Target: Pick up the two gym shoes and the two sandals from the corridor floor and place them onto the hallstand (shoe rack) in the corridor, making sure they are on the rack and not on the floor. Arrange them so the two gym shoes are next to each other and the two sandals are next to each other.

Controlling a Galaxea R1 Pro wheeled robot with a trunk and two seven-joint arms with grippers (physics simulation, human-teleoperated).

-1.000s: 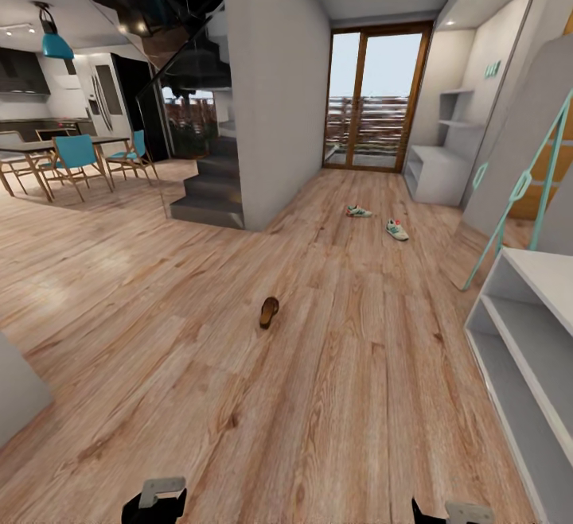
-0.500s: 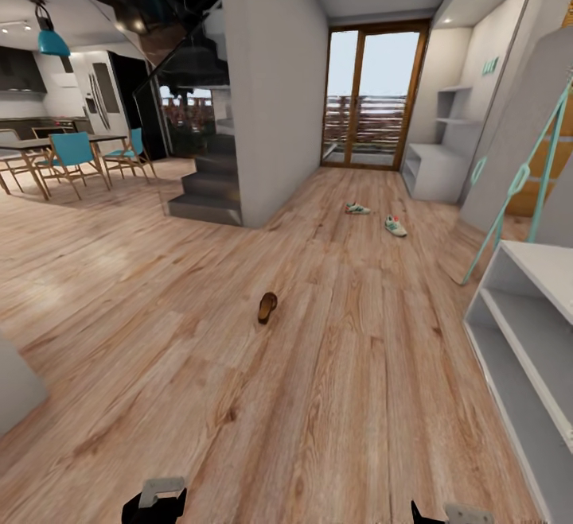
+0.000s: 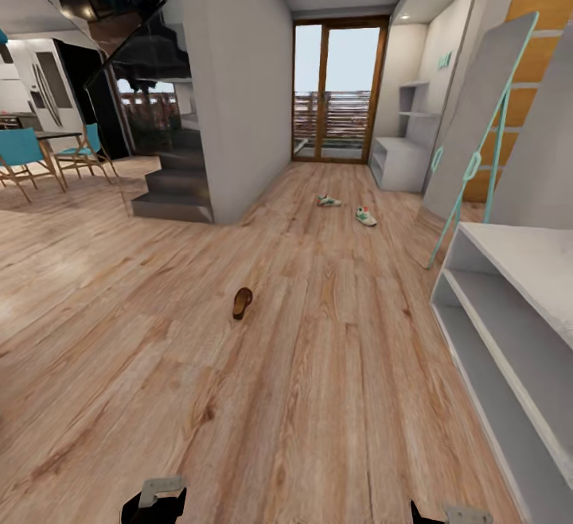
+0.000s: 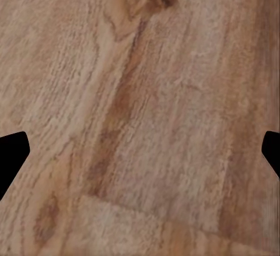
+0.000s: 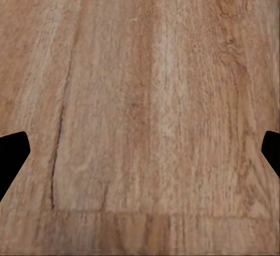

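- The left claw (image 4: 140, 151) hangs over the corridor floor (image 3: 318, 397), its two dark fingertips (image 4: 11, 157) far apart at the frame's edges, nothing between them: wide. Under it lie matte brown planks with a dark knot and long streaked grain.
- The right claw (image 5: 140, 151) stands the same way, wide and empty, over paler planks with a straight seam.
- In the head view only the black-and-grey tops of both arms show at the lower edge.
- The plain white low shelving (image 3: 509, 333) stands right of the nearer floor: smooth, boxy, with long open tiers.
- One sandal (image 3: 243, 302) lies flat on the floor, well short of the hallstand (image 3: 402, 160) and to its left; dark brown, a tan footbed, an elongated oval shape.
- A grey slab panel (image 3: 477, 110) with turquoise rods leans against the right wall, between the shelving and the hallstand.
- The two gym shoes (image 3: 346, 208) lie on the planks just short of the hallstand, a little to its left, near each other but apart; pale with green marks, probably a red patch, too small to be sure.
- The hallstand stands at the corridor's far right, pale grey-white, a boxy bench with two small wall shelves above it.
- The glass door (image 3: 338, 91), wood-framed, is just left of the hallstand.
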